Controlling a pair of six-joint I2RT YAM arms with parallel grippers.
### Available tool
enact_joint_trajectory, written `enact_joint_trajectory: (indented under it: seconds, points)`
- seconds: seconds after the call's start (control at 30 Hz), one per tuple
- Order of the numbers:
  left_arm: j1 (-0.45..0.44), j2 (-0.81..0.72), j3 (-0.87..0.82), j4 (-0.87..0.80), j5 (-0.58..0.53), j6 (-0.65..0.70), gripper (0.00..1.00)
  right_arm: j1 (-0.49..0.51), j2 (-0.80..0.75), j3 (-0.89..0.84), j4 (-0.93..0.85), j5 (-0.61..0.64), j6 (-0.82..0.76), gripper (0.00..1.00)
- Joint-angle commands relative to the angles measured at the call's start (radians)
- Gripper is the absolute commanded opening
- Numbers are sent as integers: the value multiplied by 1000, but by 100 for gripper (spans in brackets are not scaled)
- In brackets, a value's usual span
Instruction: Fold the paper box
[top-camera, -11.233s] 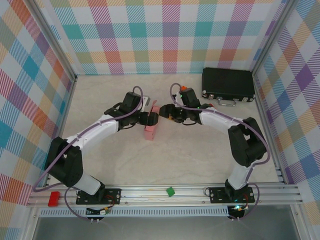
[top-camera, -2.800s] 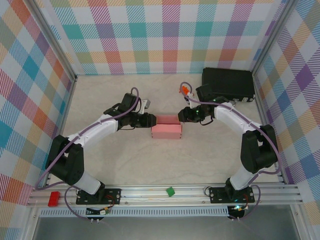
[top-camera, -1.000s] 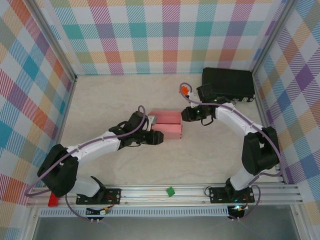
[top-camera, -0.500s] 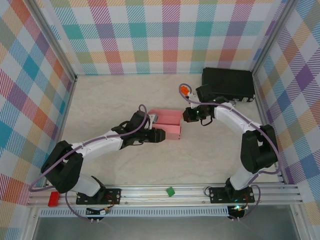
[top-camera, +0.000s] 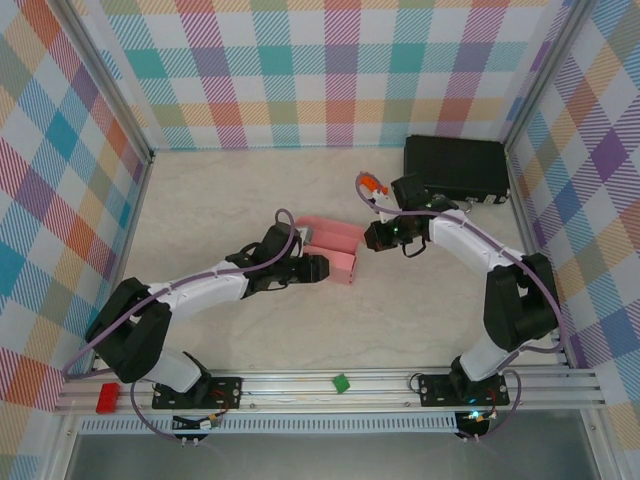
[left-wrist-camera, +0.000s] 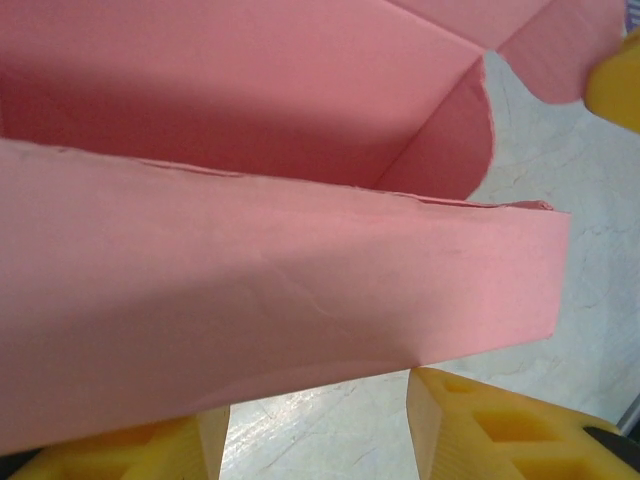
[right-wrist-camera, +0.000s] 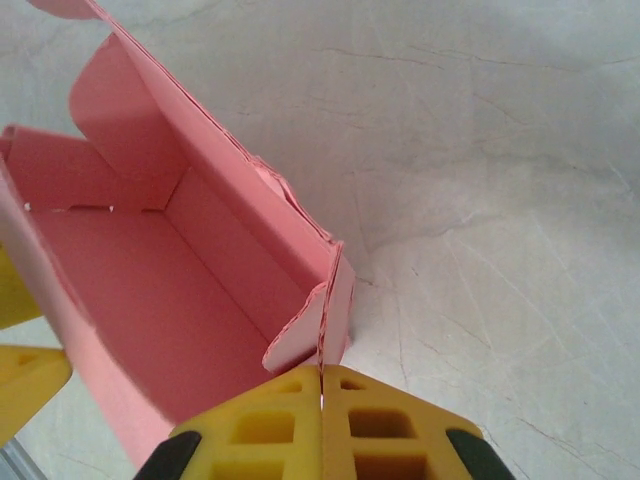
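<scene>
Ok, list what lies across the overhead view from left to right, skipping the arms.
Red block → pink box → black case. The green block sits in line with the box sideways, so it has no clear place.

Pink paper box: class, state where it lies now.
In the top external view, the pink paper box sits mid-table, between the left pincer and the right pincer.

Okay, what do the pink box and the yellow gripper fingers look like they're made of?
The paper box: thin matte pink card, seemingly, given its creases and ragged cut edges. The right gripper's fingers: yellow, probably moulded or printed plastic, with recessed pockets.
</scene>
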Motion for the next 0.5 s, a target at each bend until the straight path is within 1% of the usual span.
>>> enact_joint_trajectory:
  seconds: [0.0, 0.47]
  points:
    - [-12, 25, -4, 24, -32, -19, 50, 17, -46, -20, -20, -49, -39, 0]
    - [-12, 60, 8, 12, -108, -26, 50, 77, -62, -38, -57, -87, -64, 0]
